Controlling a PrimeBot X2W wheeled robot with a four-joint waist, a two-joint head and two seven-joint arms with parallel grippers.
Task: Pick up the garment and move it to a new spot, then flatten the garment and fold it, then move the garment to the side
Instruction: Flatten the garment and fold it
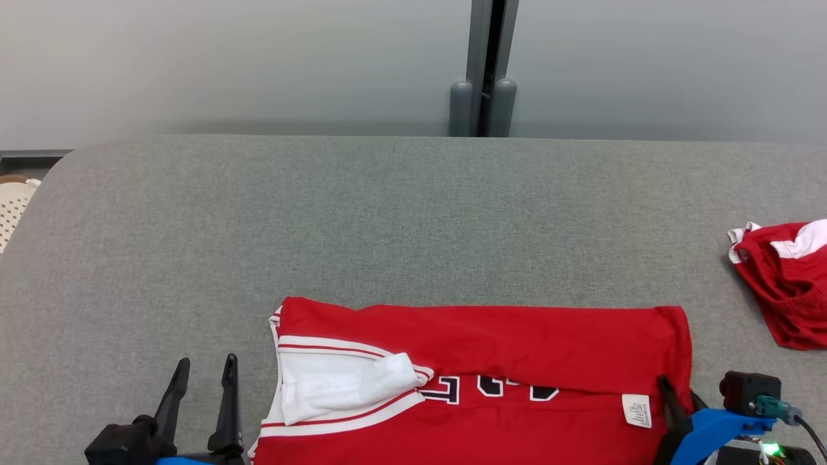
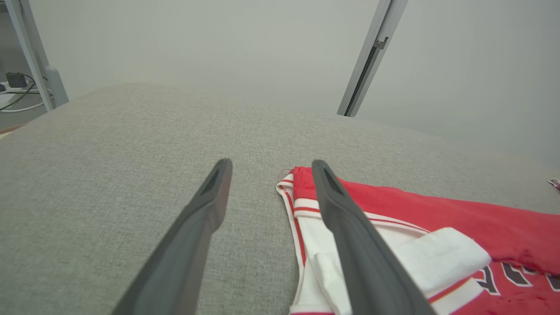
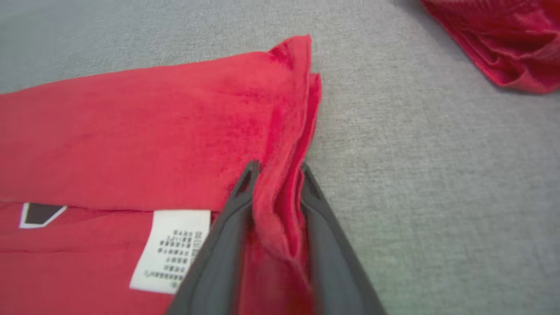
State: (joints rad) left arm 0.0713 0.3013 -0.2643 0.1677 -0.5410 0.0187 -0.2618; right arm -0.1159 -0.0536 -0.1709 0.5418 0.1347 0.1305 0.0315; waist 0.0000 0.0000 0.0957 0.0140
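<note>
The garment (image 1: 491,349) is a red jersey with white trim and dark lettering. It lies folded lengthwise near the front edge of the grey table, with a white label by its right end. My left gripper (image 1: 207,360) stands open just left of the jersey's white-trimmed end, nothing between its fingers. In the left wrist view, the left gripper (image 2: 271,162) has one finger over the garment (image 2: 437,210) and the other over bare cloth. My right gripper (image 1: 675,394) is at the jersey's right edge. In the right wrist view, the right gripper (image 3: 278,166) pinches a bunched fold of the garment (image 3: 131,131).
A second red and white piece of clothing (image 1: 785,284) lies crumpled at the table's right edge, close to the right arm (image 3: 503,39). The grey fabric table (image 1: 387,213) stretches wide behind the jersey. A grey post (image 1: 483,71) stands beyond the far edge, a white basket (image 1: 13,206) at the left.
</note>
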